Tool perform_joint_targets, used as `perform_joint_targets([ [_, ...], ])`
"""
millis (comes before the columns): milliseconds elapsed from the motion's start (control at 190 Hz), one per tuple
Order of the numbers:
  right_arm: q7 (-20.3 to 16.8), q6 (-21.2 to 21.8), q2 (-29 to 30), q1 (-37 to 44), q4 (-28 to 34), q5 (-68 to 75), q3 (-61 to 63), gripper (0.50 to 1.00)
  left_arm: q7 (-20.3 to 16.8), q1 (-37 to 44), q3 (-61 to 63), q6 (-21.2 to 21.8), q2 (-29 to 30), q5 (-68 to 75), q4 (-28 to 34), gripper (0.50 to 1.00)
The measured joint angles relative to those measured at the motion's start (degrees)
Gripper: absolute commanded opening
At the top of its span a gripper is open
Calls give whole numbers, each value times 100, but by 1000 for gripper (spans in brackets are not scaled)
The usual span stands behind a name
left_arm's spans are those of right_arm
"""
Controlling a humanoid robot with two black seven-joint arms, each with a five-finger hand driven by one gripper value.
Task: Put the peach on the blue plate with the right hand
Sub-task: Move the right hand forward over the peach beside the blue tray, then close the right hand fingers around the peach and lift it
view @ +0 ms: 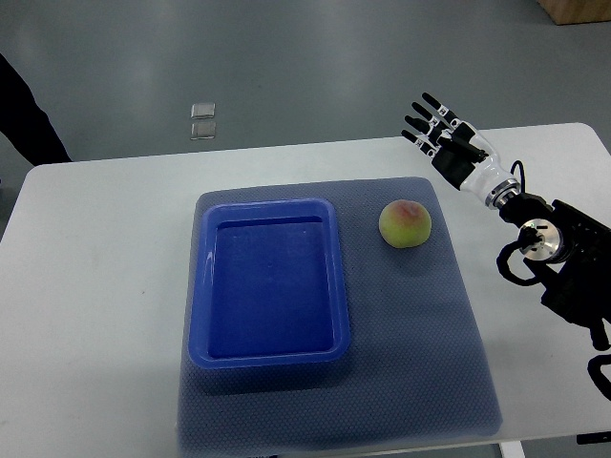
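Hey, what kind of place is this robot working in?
Probably a lab or test room: a plain white table on a bare grey floor, with only a mat, blue plate and peach staged.

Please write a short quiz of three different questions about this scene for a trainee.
1. True or false: the peach already lies in the blue plate.
2. The right hand is: A) open, apart from the peach; B) shut on the peach; C) resting in the plate.
3. Fill in: the plate and the peach both sit on a grey ____.

Key: 1 false; 2 A; 3 mat.
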Motion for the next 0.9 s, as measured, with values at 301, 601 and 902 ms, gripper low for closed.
perform_joint_targets([
  [301, -341, -45, -991, 1029, 1033, -3586, -887, 956, 50, 39, 8, -8, 0, 5, -209, 1000],
  [601, -1174, 160, -1651, 2580, 1938, -5420, -2916, 956, 55, 42, 0, 1, 0, 3, -238, 1000],
  [902, -1477, 153, -1731, 2664, 2680, -5410, -3321, 956, 55, 45, -18, 8, 0, 1, -220, 1000],
])
